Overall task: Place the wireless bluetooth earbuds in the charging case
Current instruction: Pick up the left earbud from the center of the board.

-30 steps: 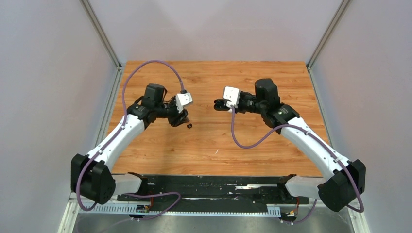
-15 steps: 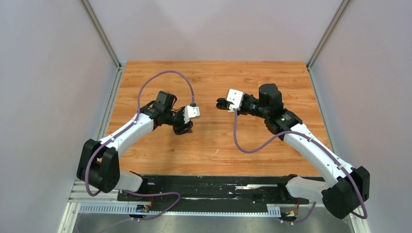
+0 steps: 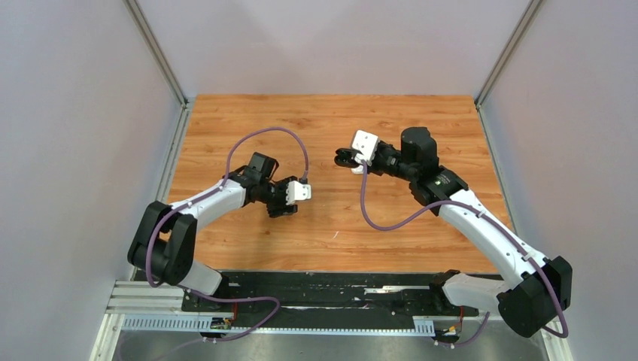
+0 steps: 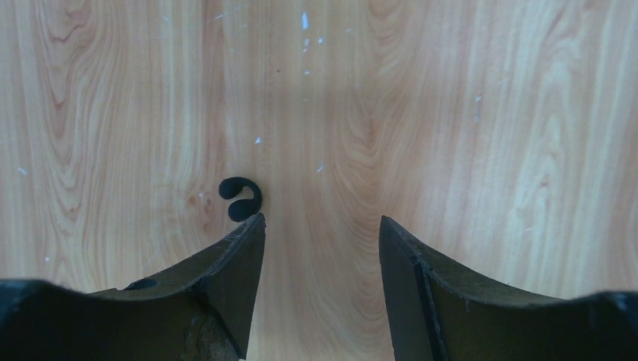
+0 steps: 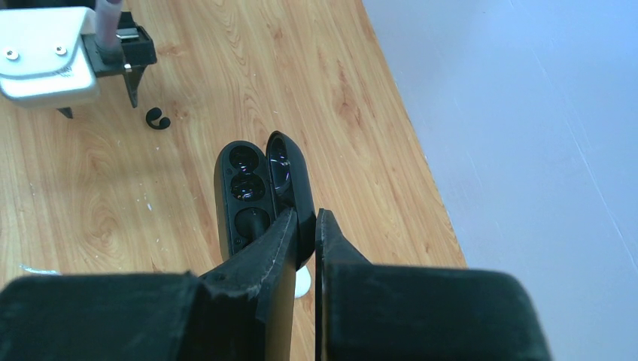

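Observation:
A black earbud (image 4: 241,198), curled like a hook, lies on the wooden table. It sits just past the tip of my left gripper's left finger, outside the gap. It also shows in the right wrist view (image 5: 157,119). My left gripper (image 4: 322,224) is open and empty, pointing down close to the table (image 3: 280,209). My right gripper (image 5: 305,214) is shut on the black charging case (image 5: 244,188), which is open with empty wells and held above the table (image 3: 344,159). No other earbud is clearly seen.
A small white rounded thing (image 5: 303,283) lies on the table under the held case, mostly hidden. The left wrist's white camera housing (image 5: 45,53) is close to the earbud. Grey walls enclose the table (image 3: 421,120) on three sides.
My left arm has swung toward the near side and lowered, so its gripper now stands over the black earbud. My right gripper with the case has shifted only slightly.

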